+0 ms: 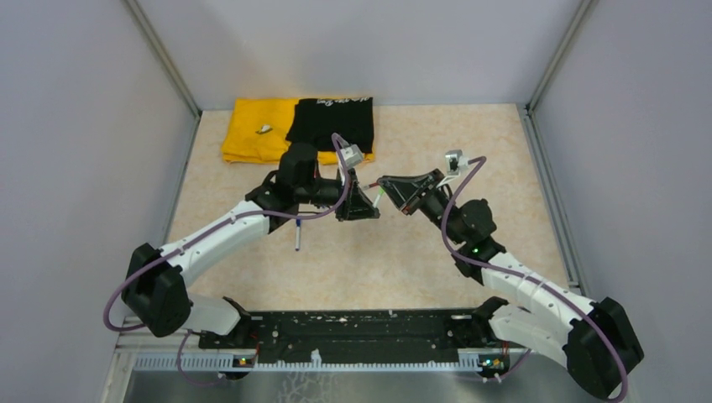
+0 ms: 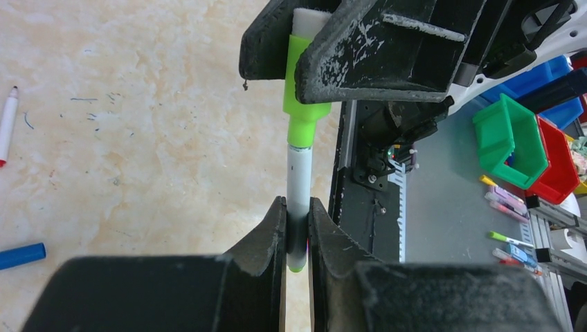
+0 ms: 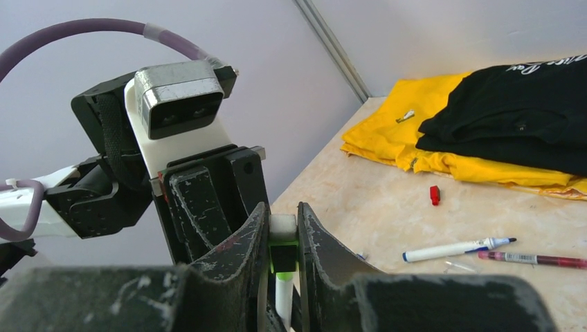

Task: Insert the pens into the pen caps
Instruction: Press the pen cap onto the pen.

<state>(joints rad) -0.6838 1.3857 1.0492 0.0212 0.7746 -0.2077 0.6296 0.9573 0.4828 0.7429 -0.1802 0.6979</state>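
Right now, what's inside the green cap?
The white pen runs up into the green cap. Its tip is hidden inside, so how deep it sits cannot be seen.

yellow cloth (image 1: 252, 134) lies flat on beige table (image 1: 470, 134), well beyond the fingers (image 1: 357, 206), to their left. black shirt (image 1: 332, 122) overlaps its right half. small metal clip (image 1: 264, 129) sits on the yellow cloth. left wrist view: green bin (image 2: 498, 128), red bin (image 2: 557, 169) and blue bin (image 2: 536, 77) off the table, right of the fingers.
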